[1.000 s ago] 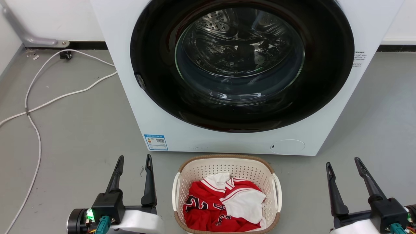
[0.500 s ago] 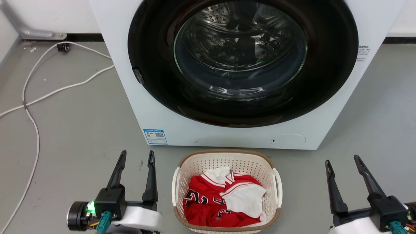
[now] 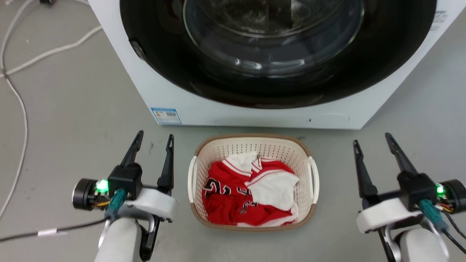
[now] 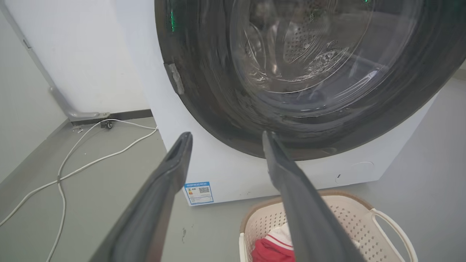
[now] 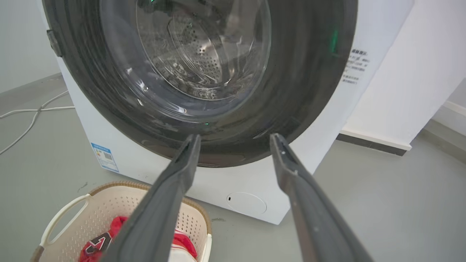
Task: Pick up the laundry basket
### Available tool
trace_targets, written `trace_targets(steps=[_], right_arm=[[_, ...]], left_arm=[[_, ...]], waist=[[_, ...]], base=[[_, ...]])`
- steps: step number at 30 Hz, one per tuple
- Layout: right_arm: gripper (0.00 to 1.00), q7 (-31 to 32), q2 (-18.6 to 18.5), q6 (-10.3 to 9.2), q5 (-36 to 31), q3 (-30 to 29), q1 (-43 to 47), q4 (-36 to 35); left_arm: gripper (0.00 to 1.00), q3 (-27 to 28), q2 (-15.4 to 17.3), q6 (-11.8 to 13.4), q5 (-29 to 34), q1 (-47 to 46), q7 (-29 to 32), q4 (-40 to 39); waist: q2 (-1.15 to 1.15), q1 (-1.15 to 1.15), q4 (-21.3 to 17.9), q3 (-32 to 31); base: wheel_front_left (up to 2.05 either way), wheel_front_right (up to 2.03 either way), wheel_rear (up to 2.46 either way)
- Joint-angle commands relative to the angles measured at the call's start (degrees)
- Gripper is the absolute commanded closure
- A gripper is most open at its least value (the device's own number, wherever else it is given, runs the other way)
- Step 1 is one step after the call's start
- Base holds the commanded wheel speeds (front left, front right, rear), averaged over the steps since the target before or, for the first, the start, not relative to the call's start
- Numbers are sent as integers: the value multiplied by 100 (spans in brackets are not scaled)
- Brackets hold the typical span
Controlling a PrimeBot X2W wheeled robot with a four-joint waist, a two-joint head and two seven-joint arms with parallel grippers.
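A white front-loading washer [image 3: 204,109] is standing at the top of the head view, its dark round door [image 3: 364,72] facing the robot and looking shut. The grey floor [image 3: 72,109] is spreading out around it. The laundry basket [image 3: 233,149] is sitting on the floor just in front of the washer's base, between the two arms, its brown rim running round the top. A white handle is showing on each side, the left handle [image 3: 190,174] and the right handle [image 3: 315,174]. A red and white jersey [image 3: 225,203] is lying crumpled inside. The left hand [image 3: 155,135] is hovering just beside the basket's left side, its fingers spread apart and holding nothing. The right hand [image 3: 371,138] is hanging further off from the basket's right side, likewise gaping wide and empty. A white cable [image 3: 22,105] is trailing across the floor at the far left. A small blue label [image 3: 166,115] is sticking to the washer's lower front corner.
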Motion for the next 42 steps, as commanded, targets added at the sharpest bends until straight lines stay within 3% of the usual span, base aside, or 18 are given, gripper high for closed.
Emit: trace_targets(steps=[1, 9, 24, 30, 42], right_arm=[[0, -13, -2, -4, -76, 36, -152, 178], [0, -12, -4, -5, -400, 203, -1108, 1663], [0, -13, 0, -5, -510, 556, -2856, 4308], [0, -12, -2, -5, -367, 734, -3353, 4881], [0, -12, -1, -5, 5, 1088, -3903, 5508]], left_arm=[[0, -19, 24, -50, 38, -164, -15, 107], [0, -191, 132, -229, 20, -1152, -16, 1565], [0, -476, 264, -314, -62, -2555, -15, 3837], [0, -490, 292, -316, -123, -2953, -16, 4544], [0, -576, 325, -301, -145, -3367, -15, 5024]], waist=[[0, -1, -37, 299], [0, -1, -120, 1086], [0, -1, -321, 2281], [0, -1, -368, 2656], [0, -1, -406, 3200]], base=[[0, 0, 0], [0, 0, 0], [0, 0, 0], [0, 0, 0], [0, 0, 0]])
